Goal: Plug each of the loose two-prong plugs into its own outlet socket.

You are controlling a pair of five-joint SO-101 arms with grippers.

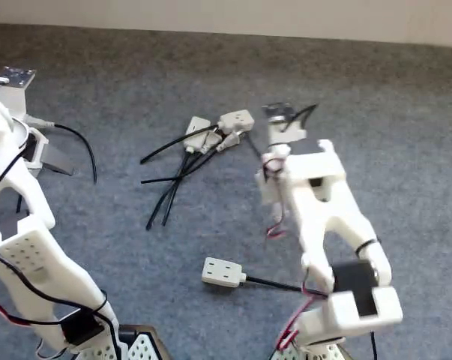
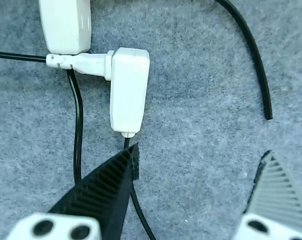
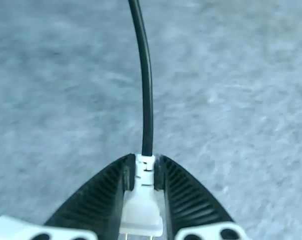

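Right hand (image 3: 140, 165) pinches a white plug (image 3: 139, 205), clear from its wrist; left hand (image 2: 200, 155) spread beside a socket (image 2: 128, 90).

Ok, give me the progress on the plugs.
Partly done, it seems: one white plug looks seated in a white outlet. In hand: the right pincer is shut on a loose plug. Left: the lone outlet has empty sockets; the left pincer hangs open.

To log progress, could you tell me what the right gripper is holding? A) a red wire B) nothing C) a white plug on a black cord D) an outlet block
C: the right gripper is shut on a white plug, its black cord leading away.
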